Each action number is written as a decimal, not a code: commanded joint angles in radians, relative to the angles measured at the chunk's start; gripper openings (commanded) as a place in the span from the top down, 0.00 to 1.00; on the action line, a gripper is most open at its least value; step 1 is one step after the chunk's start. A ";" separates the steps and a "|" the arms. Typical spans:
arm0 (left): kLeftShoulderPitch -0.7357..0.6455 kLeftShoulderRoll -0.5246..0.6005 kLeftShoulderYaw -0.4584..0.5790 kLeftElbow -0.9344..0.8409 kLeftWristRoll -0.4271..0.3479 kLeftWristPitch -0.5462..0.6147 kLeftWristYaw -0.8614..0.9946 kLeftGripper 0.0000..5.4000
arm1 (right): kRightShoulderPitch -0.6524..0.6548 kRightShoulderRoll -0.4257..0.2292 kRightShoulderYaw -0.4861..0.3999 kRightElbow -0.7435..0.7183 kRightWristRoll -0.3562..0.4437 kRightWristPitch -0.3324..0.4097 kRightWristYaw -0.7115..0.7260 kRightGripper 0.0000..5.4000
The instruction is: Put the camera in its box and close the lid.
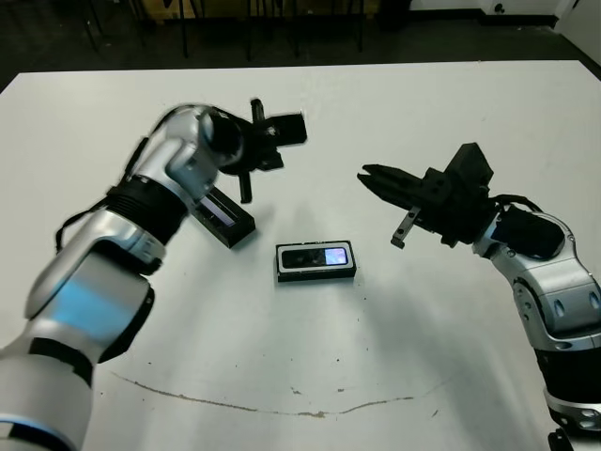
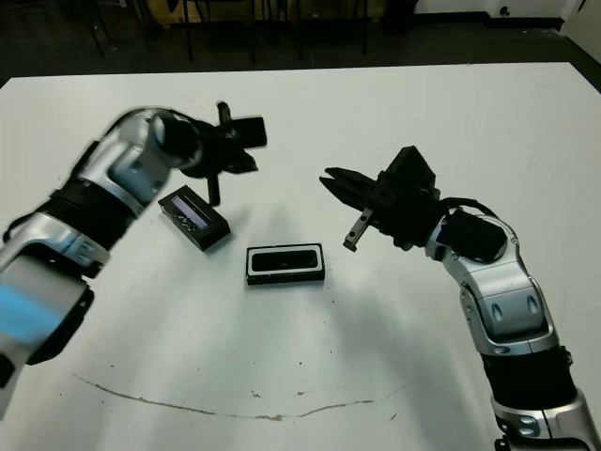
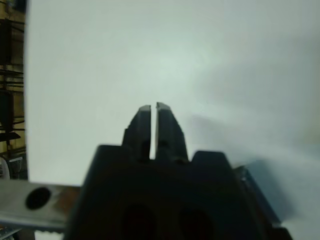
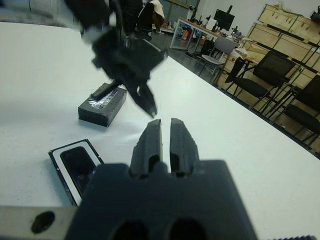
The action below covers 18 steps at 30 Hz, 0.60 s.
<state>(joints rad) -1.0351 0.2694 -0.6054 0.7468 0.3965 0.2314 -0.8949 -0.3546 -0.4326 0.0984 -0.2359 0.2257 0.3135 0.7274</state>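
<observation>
The camera [image 1: 315, 256] already lies in the box [image 1: 315, 274], mid-table. The lid [image 2: 193, 218] sits apart (near the left gripper [image 1: 247, 184]). Both grippers, including the right gripper [image 1: 380, 178], are nearly closed and empty; grasping the lid badly could make it slip.

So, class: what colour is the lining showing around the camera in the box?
White lining, clearest in the right wrist view.

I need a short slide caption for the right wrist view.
Camera seated in its box, lid lying apart beyond it, both grippers empty.
</observation>
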 commanded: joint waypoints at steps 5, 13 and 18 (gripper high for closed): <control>0.043 -0.013 -0.034 0.053 0.054 -0.055 -0.026 1.00 | 0.009 -0.022 0.014 -0.005 -0.016 0.032 -0.012 1.00; -0.035 0.017 -0.183 0.094 0.181 -0.110 -0.306 1.00 | 0.024 -0.032 0.020 -0.056 -0.026 0.095 -0.037 1.00; -0.031 0.050 -0.212 0.055 0.216 -0.116 -0.437 1.00 | 0.031 -0.026 0.016 -0.055 -0.021 0.090 -0.037 1.00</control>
<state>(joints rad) -1.1113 0.2934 -0.7917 0.8039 0.6027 0.1314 -1.2783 -0.3404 -0.4456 0.1121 -0.2954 0.2063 0.3935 0.6906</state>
